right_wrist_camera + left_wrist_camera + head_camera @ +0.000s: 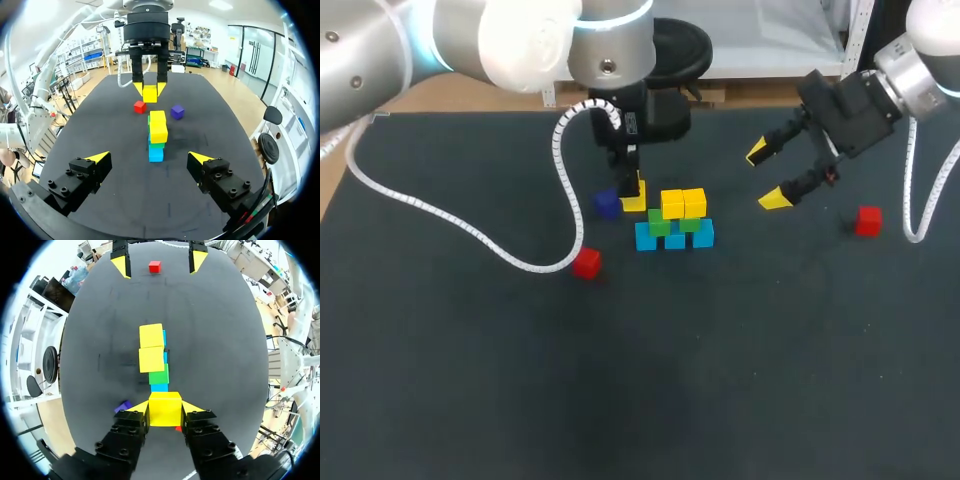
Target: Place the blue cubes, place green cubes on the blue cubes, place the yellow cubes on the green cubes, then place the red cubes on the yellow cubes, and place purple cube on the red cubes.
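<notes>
A low stack stands mid-table: blue cubes [675, 240] at the base, green cubes [660, 222] on them, two yellow cubes [683, 203] on top. My left gripper [631, 188] hangs just left of the stack, shut on a third yellow cube [165, 409], which in the right wrist view shows as the held yellow cube [150, 93] beyond the stack. A purple cube [607, 204] lies left of that gripper. One red cube [586, 263] rests front left, another red cube [867, 221] far right. My right gripper [767, 176] hovers open and empty to the right of the stack.
The left arm's white coiled cable [470, 225] loops over the dark table [640, 380] on the left, passing near the front-left red cube. The right arm's cable [917, 200] hangs beside the right red cube.
</notes>
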Robot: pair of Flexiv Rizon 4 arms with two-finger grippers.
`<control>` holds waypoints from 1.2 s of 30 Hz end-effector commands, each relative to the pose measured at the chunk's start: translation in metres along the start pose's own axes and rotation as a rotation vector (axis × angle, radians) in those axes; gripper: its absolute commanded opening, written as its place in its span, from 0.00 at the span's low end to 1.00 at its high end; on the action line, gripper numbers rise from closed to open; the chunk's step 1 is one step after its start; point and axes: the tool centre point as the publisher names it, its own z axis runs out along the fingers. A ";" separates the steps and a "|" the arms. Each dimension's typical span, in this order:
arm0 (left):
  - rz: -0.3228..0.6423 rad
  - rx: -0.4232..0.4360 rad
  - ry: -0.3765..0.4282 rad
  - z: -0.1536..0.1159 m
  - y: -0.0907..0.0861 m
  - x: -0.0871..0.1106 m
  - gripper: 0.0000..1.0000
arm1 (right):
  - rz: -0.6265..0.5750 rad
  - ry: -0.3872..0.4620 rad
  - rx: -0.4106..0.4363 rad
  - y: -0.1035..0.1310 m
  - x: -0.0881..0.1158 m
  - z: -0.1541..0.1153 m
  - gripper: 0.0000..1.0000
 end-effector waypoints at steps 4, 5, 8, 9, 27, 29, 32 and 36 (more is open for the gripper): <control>-0.017 -0.001 0.020 0.005 0.000 -0.013 0.00 | 0.000 0.000 0.004 0.002 0.000 0.000 1.00; -0.015 -0.004 0.022 0.007 0.000 -0.015 0.00 | 0.000 0.000 0.004 0.002 0.000 0.000 1.00; -0.017 -0.013 0.007 0.010 -0.001 -0.018 0.00 | 0.000 0.000 0.004 0.002 0.000 0.000 1.00; -0.022 -0.011 0.002 0.011 -0.002 -0.018 0.00 | 0.000 0.000 0.004 0.002 0.000 0.000 1.00; -0.093 -0.001 0.028 0.019 0.000 -0.014 0.00 | 0.000 0.000 0.004 0.002 0.000 0.000 1.00; -0.095 -0.002 0.031 0.020 0.000 -0.014 0.00 | 0.000 0.000 0.004 0.002 0.000 0.000 1.00; -0.098 -0.002 0.030 0.022 0.002 -0.014 0.00 | 0.000 0.000 0.004 0.002 0.000 0.000 1.00; -0.103 0.000 0.026 0.023 0.003 -0.012 0.00 | 0.000 0.000 0.004 0.002 0.000 0.000 1.00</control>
